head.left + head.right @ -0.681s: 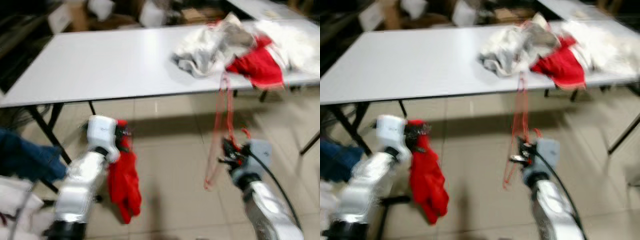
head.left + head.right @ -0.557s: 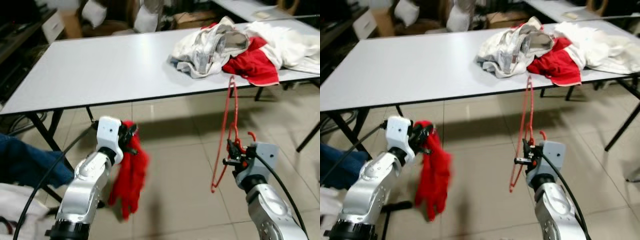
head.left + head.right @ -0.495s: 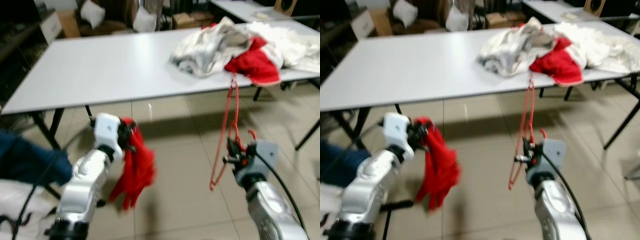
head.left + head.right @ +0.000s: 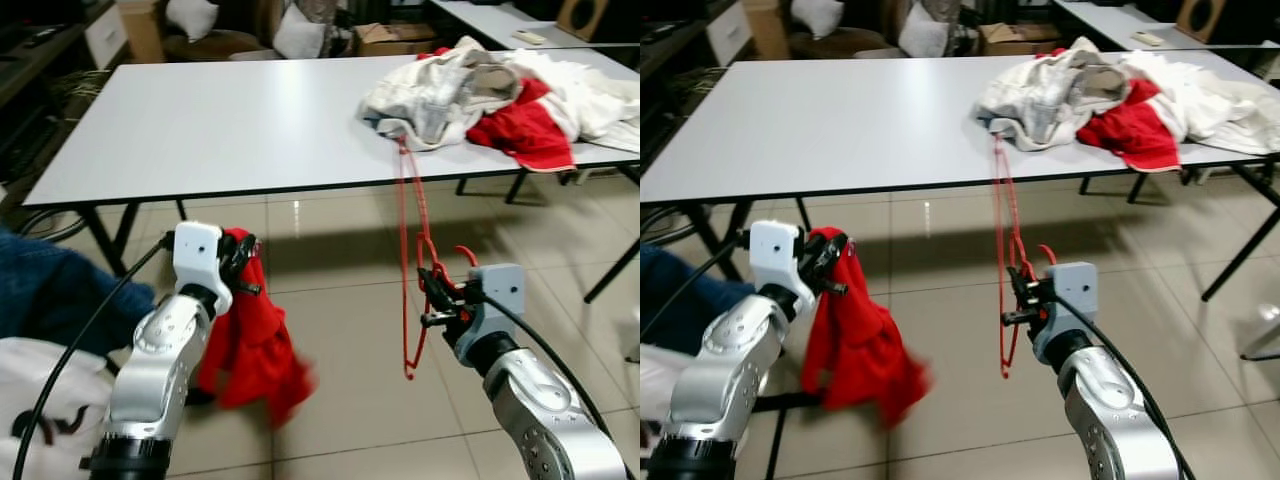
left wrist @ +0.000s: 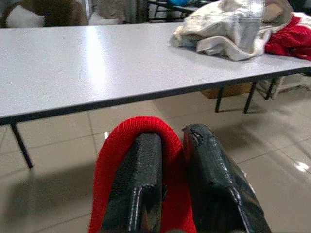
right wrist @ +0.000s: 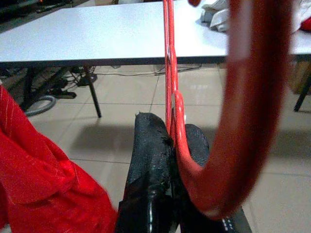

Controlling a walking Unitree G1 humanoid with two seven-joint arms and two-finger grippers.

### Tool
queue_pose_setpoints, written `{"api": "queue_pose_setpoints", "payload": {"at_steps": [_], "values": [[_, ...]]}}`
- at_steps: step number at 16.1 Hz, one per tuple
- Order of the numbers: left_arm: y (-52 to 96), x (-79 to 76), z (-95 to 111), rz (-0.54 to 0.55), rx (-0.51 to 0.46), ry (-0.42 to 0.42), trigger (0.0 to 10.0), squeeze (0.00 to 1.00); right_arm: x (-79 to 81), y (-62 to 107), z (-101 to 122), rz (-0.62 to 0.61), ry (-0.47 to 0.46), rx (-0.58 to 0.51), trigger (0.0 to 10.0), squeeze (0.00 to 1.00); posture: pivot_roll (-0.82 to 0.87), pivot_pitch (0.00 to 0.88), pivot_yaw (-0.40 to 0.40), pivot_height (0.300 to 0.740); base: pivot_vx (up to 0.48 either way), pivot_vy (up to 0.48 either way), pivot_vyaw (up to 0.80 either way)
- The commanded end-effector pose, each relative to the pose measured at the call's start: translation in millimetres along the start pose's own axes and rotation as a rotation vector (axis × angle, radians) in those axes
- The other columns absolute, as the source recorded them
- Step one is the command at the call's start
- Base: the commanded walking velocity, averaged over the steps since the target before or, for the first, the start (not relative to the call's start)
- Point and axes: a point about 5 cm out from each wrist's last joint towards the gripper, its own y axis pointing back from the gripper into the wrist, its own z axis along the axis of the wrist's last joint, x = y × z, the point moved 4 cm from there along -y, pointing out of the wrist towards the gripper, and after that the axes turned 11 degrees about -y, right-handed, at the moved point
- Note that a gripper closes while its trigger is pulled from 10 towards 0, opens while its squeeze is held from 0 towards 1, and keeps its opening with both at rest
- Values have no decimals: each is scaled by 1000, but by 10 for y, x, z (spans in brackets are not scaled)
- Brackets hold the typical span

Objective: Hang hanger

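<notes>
My right gripper (image 4: 432, 297) is shut on a thin red hanger (image 4: 409, 250), which stands upright in front of the white table (image 4: 220, 120); its hook (image 6: 252, 97) curls close to the right wrist camera. My left gripper (image 4: 240, 265) is shut on a red garment (image 4: 250, 345) that hangs down toward the tiled floor. In the left wrist view the red cloth (image 5: 141, 128) wraps over and between the black fingers (image 5: 138, 184).
A heap of white, grey and red clothes (image 4: 480, 90) lies on the table's right part. Dark blue and white fabric (image 4: 40, 330) lies at my lower left. Table legs (image 4: 105, 250) stand ahead; boxes and bags (image 4: 290, 30) sit behind the table.
The camera has shifted, so the table sits a little more to the right. The hanger has swung left in my right gripper. The red garment has swung out to the side.
</notes>
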Motion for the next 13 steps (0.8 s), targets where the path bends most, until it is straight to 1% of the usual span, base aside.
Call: {"api": "queue_pose_setpoints", "payload": {"at_steps": [1,2,5,10,13], "values": [[-21,65,161,13,-41,-26,10000,4,13,0,54,-7,24,-14,10000,0,-103,0,20,740,390,0,0],[-26,83,178,15,-45,-23,10000,4,-10,-1,69,-23,15,-19,10000,0,-103,0,20,740,401,0,0],[-48,119,245,14,-58,-22,10000,0,-35,-12,102,-24,34,-21,10000,0,-102,0,20,740,401,0,665],[-78,192,356,19,-79,-16,10000,12,44,-30,89,20,44,-2,10000,0,-104,0,23,740,401,0,0],[-96,250,372,25,-82,-16,10000,16,78,-34,109,56,70,-3,10000,0,-111,0,24,740,401,0,0]]}}
